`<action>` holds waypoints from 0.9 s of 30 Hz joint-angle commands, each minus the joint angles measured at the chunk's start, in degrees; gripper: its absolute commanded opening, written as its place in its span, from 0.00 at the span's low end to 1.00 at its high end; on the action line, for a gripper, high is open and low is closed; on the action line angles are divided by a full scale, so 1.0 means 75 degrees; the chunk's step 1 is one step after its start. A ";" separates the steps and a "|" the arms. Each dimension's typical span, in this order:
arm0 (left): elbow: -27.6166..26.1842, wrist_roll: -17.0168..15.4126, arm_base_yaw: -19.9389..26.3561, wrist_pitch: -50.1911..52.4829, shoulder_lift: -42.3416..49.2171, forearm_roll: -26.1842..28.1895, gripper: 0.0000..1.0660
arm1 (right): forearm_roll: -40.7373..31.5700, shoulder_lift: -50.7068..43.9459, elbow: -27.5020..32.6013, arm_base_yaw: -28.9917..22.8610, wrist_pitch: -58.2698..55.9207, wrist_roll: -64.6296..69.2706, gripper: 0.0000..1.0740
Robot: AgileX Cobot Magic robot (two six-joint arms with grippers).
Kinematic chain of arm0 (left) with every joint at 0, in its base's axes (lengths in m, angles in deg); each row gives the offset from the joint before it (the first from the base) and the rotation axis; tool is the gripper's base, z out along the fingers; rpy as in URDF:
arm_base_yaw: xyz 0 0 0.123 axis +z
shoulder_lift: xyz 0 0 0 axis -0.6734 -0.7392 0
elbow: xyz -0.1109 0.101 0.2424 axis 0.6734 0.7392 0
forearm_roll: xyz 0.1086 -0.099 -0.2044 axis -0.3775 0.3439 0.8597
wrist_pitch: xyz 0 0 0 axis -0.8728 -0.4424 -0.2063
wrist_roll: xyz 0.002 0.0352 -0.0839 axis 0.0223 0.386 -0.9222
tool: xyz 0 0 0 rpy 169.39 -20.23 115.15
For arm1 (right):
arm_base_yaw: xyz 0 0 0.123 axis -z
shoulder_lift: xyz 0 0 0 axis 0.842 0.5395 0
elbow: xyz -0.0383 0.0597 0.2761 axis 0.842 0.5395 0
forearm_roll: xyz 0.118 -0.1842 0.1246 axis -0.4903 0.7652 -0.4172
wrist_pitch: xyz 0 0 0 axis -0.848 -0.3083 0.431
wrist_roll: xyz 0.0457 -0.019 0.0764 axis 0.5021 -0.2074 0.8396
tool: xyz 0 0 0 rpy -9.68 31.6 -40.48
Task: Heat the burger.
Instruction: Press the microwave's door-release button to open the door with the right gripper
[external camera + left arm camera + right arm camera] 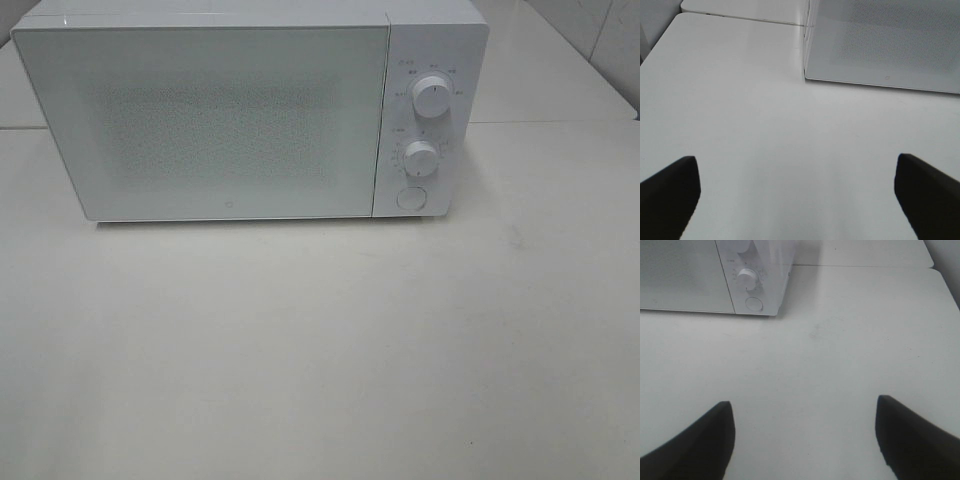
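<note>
Microwave [250,112]: far on table [320,350], door [200,125] shut.
Left gripper [796,165]: spread wide, holding nothing.
Right gripper [803,405]: spread wide, holding nothing.

Bright, flat, slightly green-tinted light, weak shadow on the table [320,350] just in front of the microwave [250,115] — hazy sheen across its front, wrist views soft — near foreground blurred.

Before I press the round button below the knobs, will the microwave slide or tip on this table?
Probably not tip: the microwave is wide, low and sits flat on the table. It may slide back slightly, since the table looks smooth. The button sits low, so a push there should not rock it.
</note>
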 commanded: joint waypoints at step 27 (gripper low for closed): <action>0.0023 -0.0031 0.0015 0.0092 0.0130 0.0031 0.92 | 0.0229 0.0099 -0.0199 0.0038 0.0810 -0.0214 0.71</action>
